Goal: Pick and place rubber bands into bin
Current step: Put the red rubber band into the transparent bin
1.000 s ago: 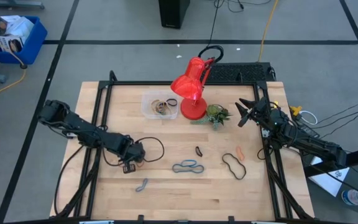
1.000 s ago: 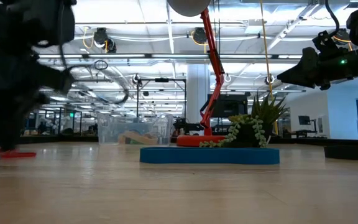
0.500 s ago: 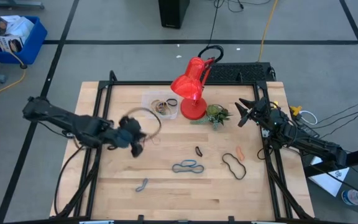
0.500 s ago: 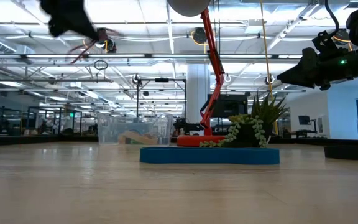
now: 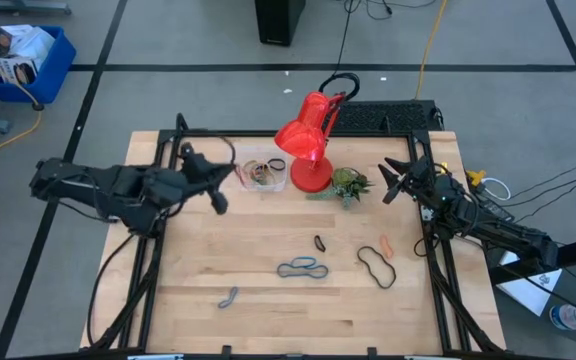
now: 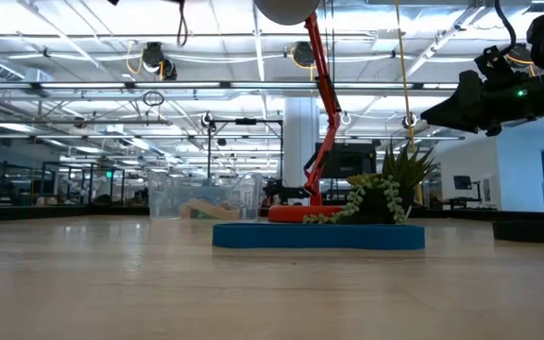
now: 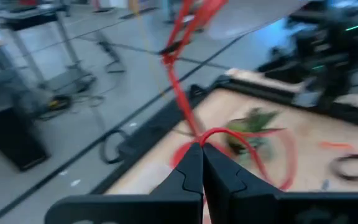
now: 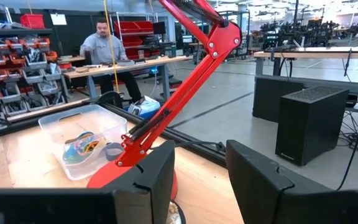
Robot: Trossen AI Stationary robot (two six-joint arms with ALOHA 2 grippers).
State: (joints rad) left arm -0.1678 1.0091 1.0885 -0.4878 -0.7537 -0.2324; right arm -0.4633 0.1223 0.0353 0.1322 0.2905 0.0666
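Left gripper point(image 5: 216, 192): hanging above the table point(image 5: 268, 310) just beside the bin point(image 5: 240, 176), fingers point(image 7: 188, 171) pinching together on a red rubber band point(image 7: 253, 146), probably for dropping in.

Bin: clear, lying near the red lamp point(image 5: 305, 140), already holding several bands.

Loose rubber bands: 5 lying scattered across the table, including a blue-grey one point(image 5: 302, 267).

Right gripper point(image 5: 396, 181): waiting at the table's right edge, fingers point(image 8: 257, 180) standing apart, holding nothing.
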